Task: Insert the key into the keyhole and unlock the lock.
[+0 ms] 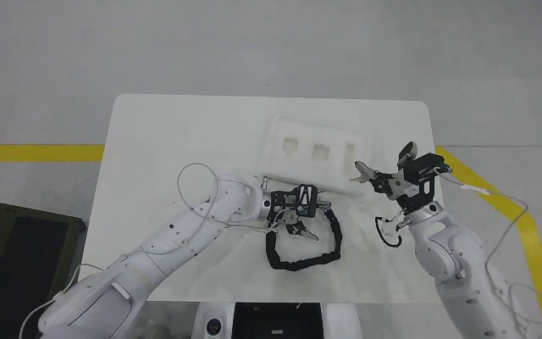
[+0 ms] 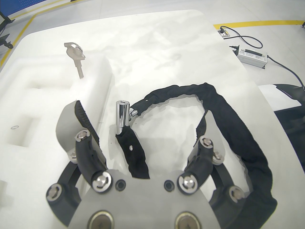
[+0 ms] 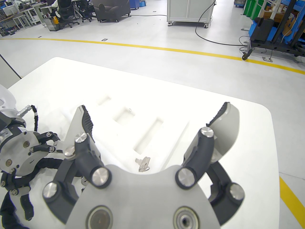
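Key point(image 3: 143, 164) lies flat on the foam tray point(image 2: 28, 77), near the tray edge that faces the lock point(image 2: 122, 114), untouched. Right gripper point(image 3: 154, 109) hangs over it with fingers apart, holding nothing. Left gripper point(image 2: 139, 120) is also spread, one finger on each side of the lock, gripping nothing. The lock stands upright on the table point(image 2: 166, 48) with the keyhole point(image 2: 122, 102) facing up and the chain point(image 2: 238, 144) looped toward the robot's base. Judged step in hand: taking hold of the lock with the left gripper. Recommend the right gripper come straight down and pinch the key's broad head only, leaving the blade free and in line. A flat key on soft foam may skid or tip, so close slowly. Recommend the left gripper clamp the lock before insertion, since it looks free to topple.
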